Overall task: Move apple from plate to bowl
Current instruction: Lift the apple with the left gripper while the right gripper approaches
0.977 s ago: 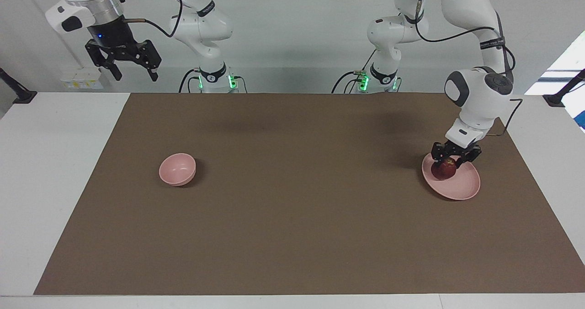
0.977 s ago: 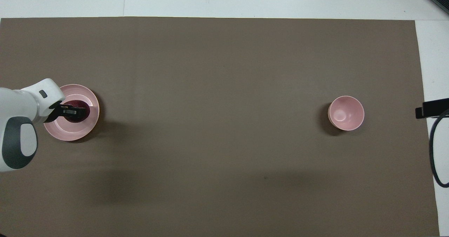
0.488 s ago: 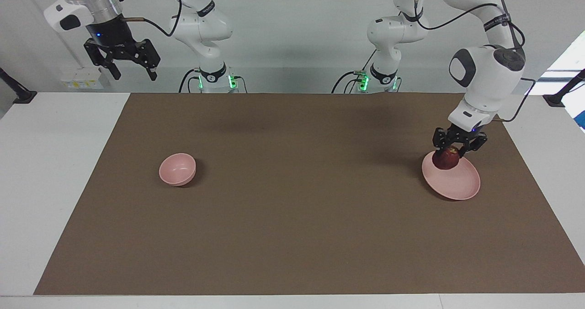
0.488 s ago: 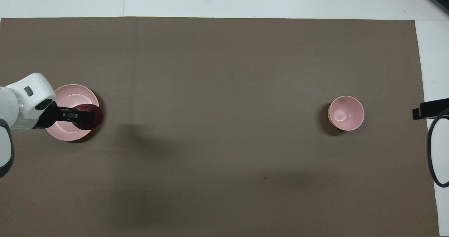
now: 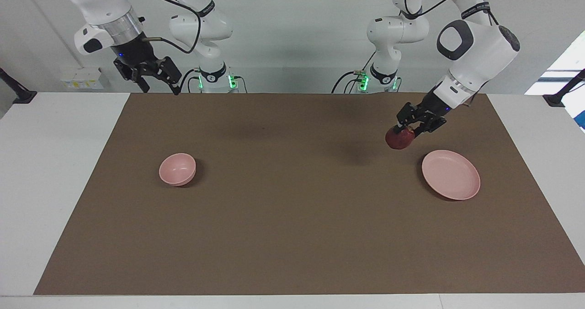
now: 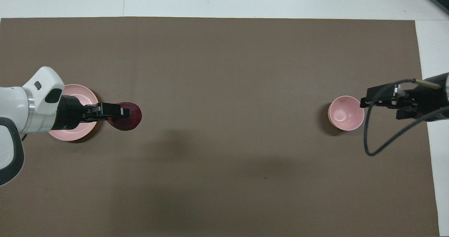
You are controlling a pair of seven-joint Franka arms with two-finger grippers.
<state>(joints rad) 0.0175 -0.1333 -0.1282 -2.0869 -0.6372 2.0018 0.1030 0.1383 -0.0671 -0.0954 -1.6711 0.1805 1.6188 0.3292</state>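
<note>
You are carrying the apple point(image 5: 400, 138) in the left gripper point(image 5: 408, 130), whose fingers are pinching it from above at its upper part. It is hanging in the air over bare brown mat point(image 5: 292, 236), clear of the plate point(image 5: 451, 180) and on the side of the plate that faces the bowl point(image 5: 177, 169).

Judging by its look, you are handling something firm, smooth-skinned and round, moderately heavy for so small a pinch. The skin is probably slippery, and because the fingertips are gripping high on the fruit, most of its bulk is hanging below them; a quick swing could roll it out. A hold across the widest part would be safer, so you are better off moving gently and keeping the gripper from tilting further.

Taking the bowl as your landmark: the plate is lying well apart from it, toward the left arm's end of the table, and the mat between them is carrying nothing. The bowl is narrow and deep, with little margin around the apple, so you are needing to centre over it and lower before letting go; a drop on the rim could tip it.

The right gripper point(image 5: 155, 73) is hanging with its fingers spread, above the mat, just beside the bowl on the side away from the plate.
</note>
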